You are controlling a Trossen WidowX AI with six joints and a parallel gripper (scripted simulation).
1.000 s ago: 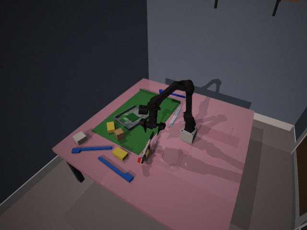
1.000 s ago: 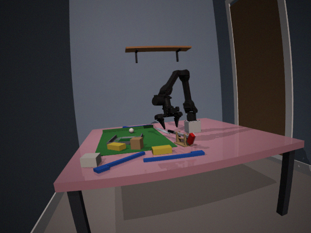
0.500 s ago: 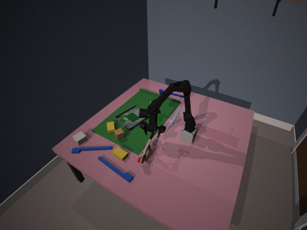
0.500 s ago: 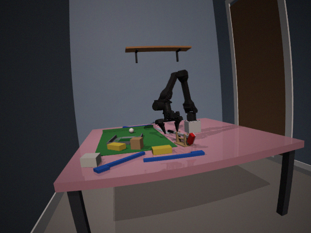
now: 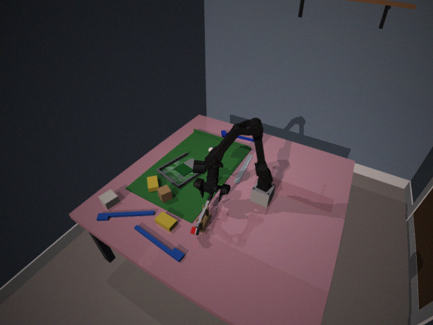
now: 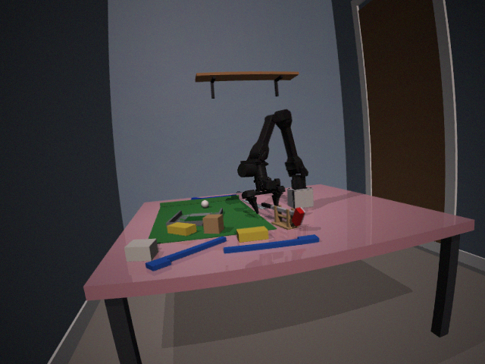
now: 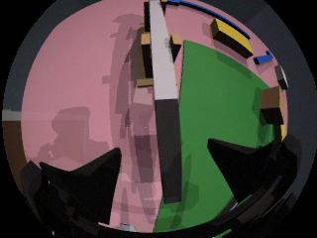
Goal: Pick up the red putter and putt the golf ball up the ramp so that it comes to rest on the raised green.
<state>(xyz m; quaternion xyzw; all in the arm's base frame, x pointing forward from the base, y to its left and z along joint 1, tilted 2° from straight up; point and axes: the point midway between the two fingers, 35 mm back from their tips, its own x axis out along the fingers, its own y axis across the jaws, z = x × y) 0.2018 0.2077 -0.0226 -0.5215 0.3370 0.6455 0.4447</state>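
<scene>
The arm (image 6: 273,136) is folding sharply at its elbow, wrist pointing downward. Its gripper (image 6: 267,200) is hanging low, jaws spread wide, gripping nothing.

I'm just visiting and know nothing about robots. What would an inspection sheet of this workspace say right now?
Surface: pink table carrying a green mat.
Job's things: red putter on a wooden stand; golf ball on the mat; raised green.
Clutter: blue bars, yellow blocks, brown block, grey block.
Grippers: gripper open, holding nothing, straddling the putter's dark handle.
Cables: nothing seen.
Surroundings: wall shelf, door.
</scene>
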